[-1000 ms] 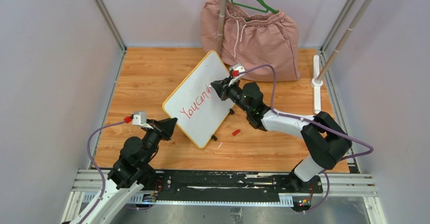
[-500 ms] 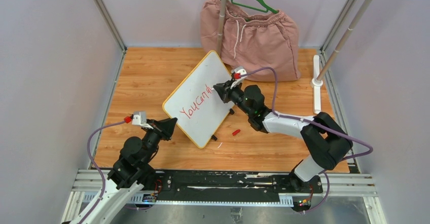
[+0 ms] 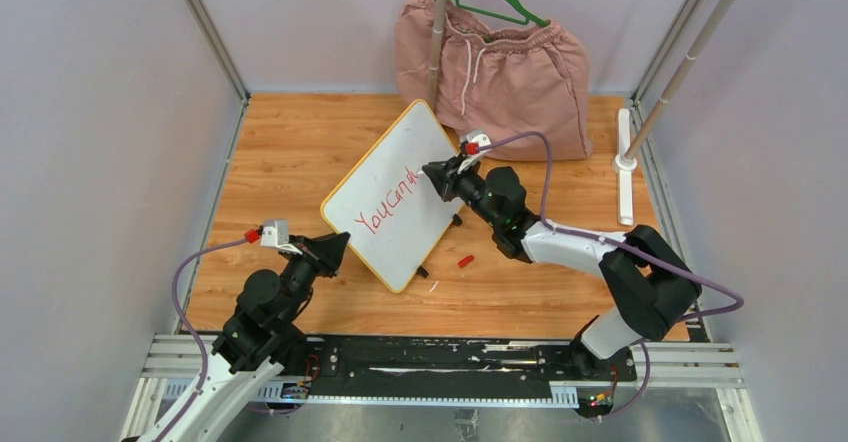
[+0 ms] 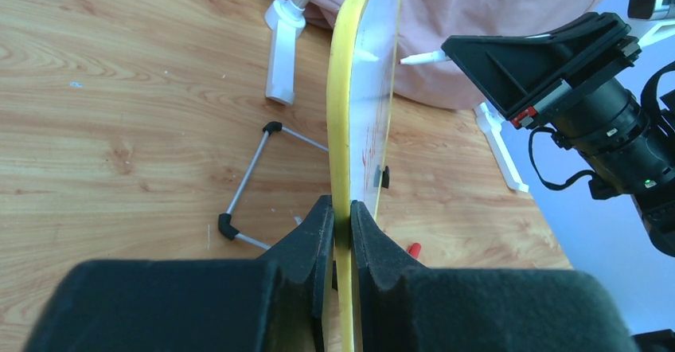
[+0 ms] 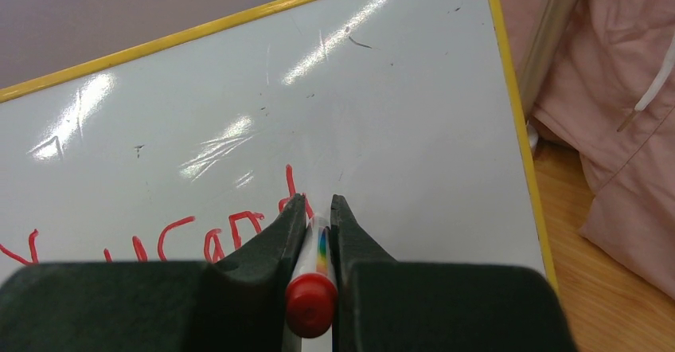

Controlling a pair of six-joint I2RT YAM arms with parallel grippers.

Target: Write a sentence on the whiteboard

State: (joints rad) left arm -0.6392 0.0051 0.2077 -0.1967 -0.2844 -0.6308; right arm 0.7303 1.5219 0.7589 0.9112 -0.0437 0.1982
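The whiteboard (image 3: 395,197) is in the middle of the wooden table (image 3: 290,142), tipped up on its edge, and the left gripper (image 4: 342,213) is clamped tight on the yellow rim at its near end. The right gripper (image 5: 318,205) is pinched around a marker (image 5: 311,296) with a red back end, nose right up at the board face just past the "d". The sentence (image 3: 388,202) reads roughly "YouCand" in red, and there's a small red cap (image 3: 465,260) lying on the wood near the board's foot.
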